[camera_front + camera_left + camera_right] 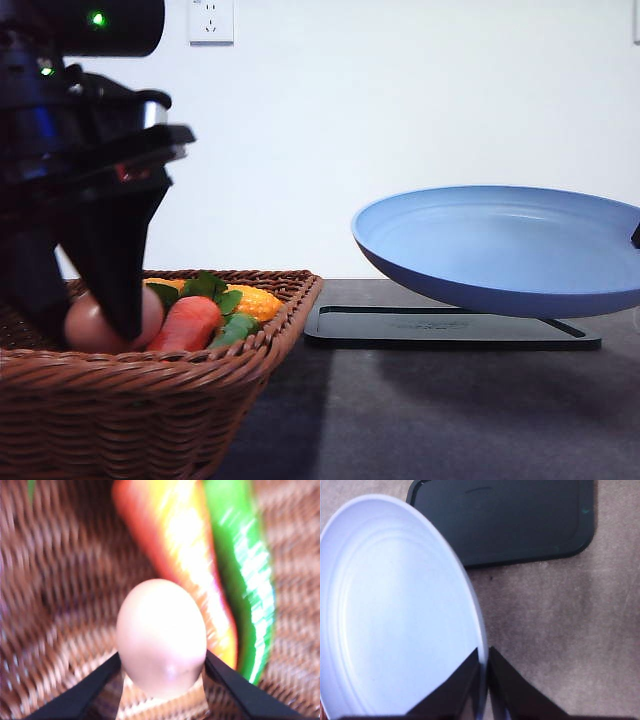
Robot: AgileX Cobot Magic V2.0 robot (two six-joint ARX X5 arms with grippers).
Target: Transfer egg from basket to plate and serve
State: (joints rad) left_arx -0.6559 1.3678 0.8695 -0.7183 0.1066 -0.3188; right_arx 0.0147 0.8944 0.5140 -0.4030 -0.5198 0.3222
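Pinkish-brown egg [92, 325]; brown woven basket [150, 385]; matte blue plate [500, 245]; black tray [450, 328]; orange-red, probably carrot [187, 322].

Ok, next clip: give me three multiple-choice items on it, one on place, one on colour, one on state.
1. Where is the pinkish-brown oval egg?
A. In the dark-brown woven wicker basket
B. On the black tray
C. On the tabletop

2. What colour is the round shallow plate?
A. White
B. Blue
C. Green

3. How is the plate right now?
A. Flat on the tray
B. Inside the basket
C. Held up by the right gripper

Answers: 1 A, wicker surrounds the egg between the left gripper fingers; 2 B, matte blue; 3 C, its rim is pinched, clear above the flat black rectangular tray.
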